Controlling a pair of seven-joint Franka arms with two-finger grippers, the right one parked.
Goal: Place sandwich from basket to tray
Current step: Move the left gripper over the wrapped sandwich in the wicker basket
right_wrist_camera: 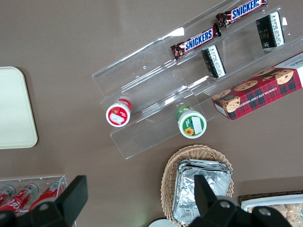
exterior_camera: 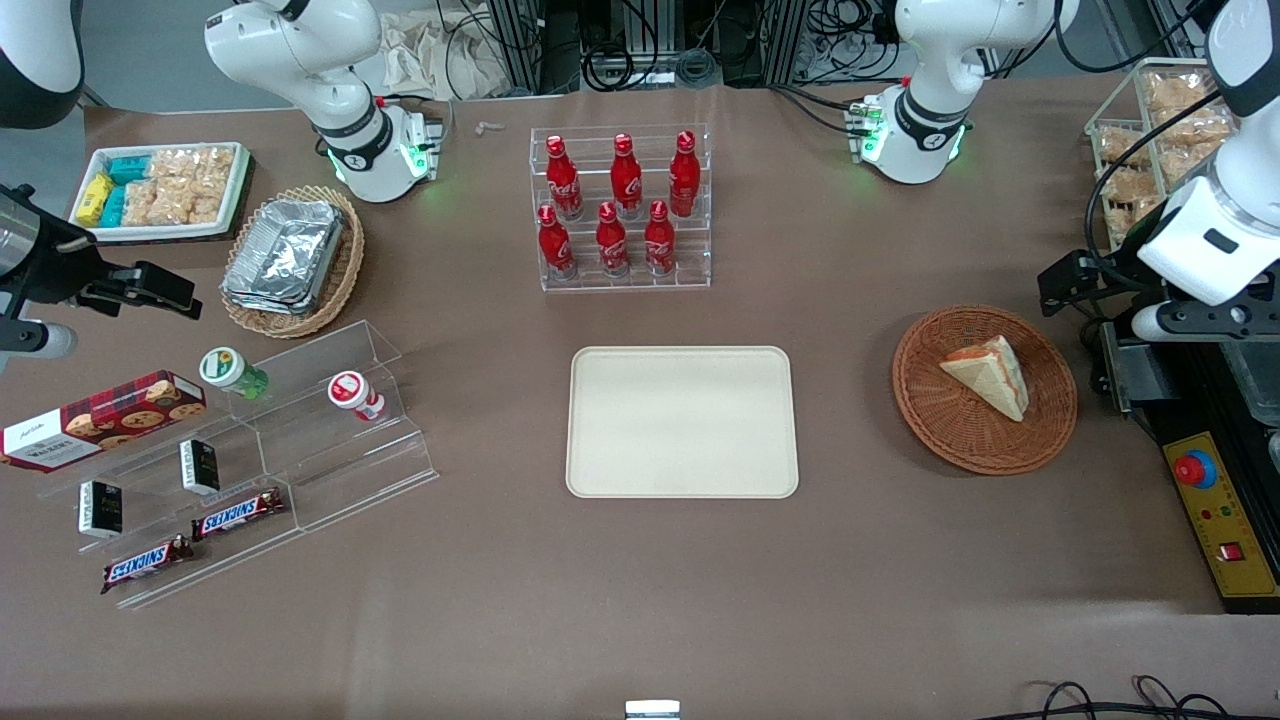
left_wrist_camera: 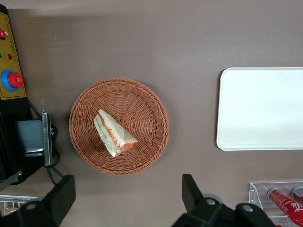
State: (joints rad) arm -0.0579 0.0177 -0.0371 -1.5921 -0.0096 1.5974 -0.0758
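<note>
Front view: sandwich (exterior_camera: 988, 375) lies in basket (exterior_camera: 985, 388); gripper (exterior_camera: 1065, 282) hangs above the table just off the rim, on the working-arm side. Tray (exterior_camera: 683, 421) is bare.

Wrist view: fingers (left_wrist_camera: 189, 187) spread wide, holding nothing. Sandwich (left_wrist_camera: 113, 133) sits below and ahead, long axis diagonal to the finger line.

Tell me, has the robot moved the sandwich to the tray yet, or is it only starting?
Only starting. Nothing is done yet: the sandwich lies in the basket, and the tray has nothing on it. In hand: the gripper is open and empty, up above the table beside the basket. Left to do: grab the sandwich, lift it, carry it to the tray and set it down.
</note>
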